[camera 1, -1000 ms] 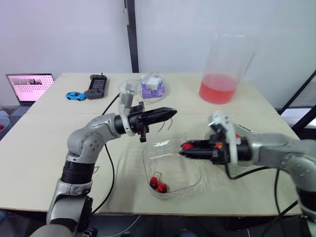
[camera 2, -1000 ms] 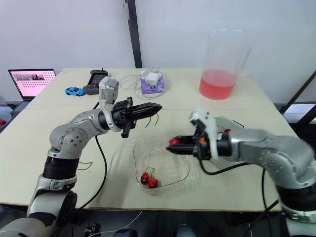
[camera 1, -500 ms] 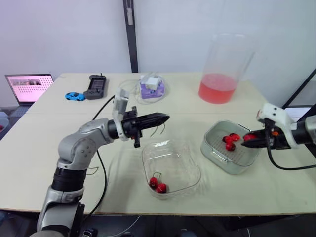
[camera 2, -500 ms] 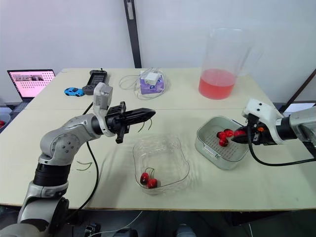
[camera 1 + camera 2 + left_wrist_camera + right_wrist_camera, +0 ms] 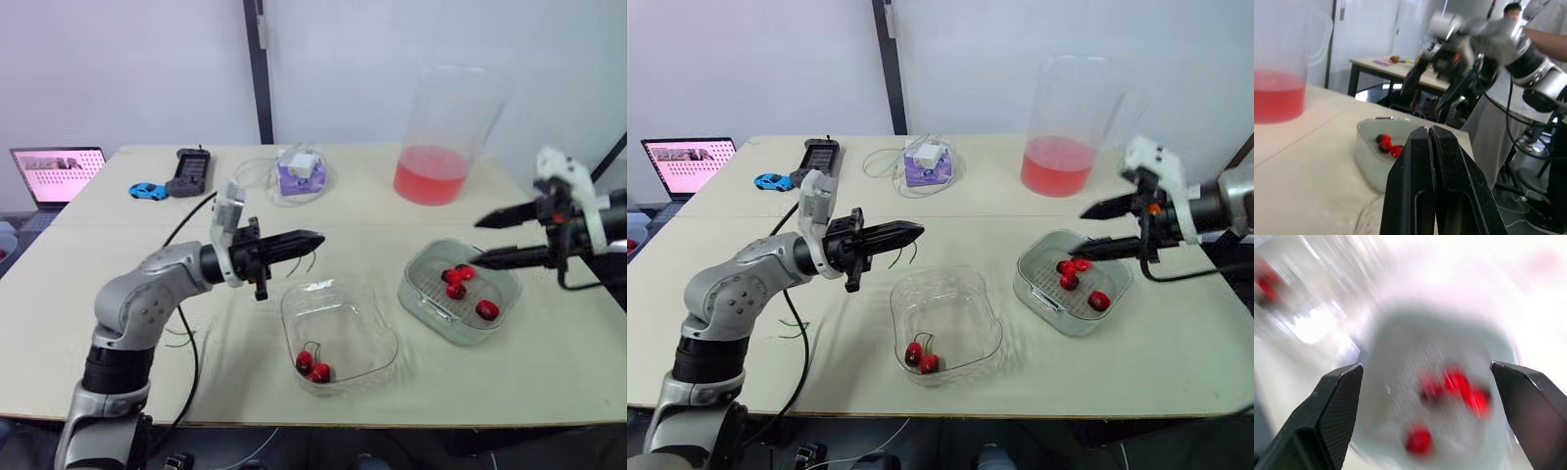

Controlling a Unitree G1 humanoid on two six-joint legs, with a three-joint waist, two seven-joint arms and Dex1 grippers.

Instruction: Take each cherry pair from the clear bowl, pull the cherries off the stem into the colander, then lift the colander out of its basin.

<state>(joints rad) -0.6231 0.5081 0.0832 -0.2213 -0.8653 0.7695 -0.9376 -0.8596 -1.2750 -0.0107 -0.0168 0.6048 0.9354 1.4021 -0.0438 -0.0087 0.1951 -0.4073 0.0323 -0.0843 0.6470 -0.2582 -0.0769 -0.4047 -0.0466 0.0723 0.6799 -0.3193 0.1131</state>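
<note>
Four red cherries (image 5: 1070, 282) lie in the pale colander (image 5: 1036, 294)

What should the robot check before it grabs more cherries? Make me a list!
1. Right gripper open and empty: ok, it hangs open over the colander.
2. Loose cherries inside the colander: ok, four are there.
3. A cherry pair to take from the bowl: ok, one pair lies in it.
4. Left gripper free: not ok, it is shut with a thin stem hanging from its tip.
5. Colander ready to lift out: not ok, the bowl isn't empty yet.
</note>
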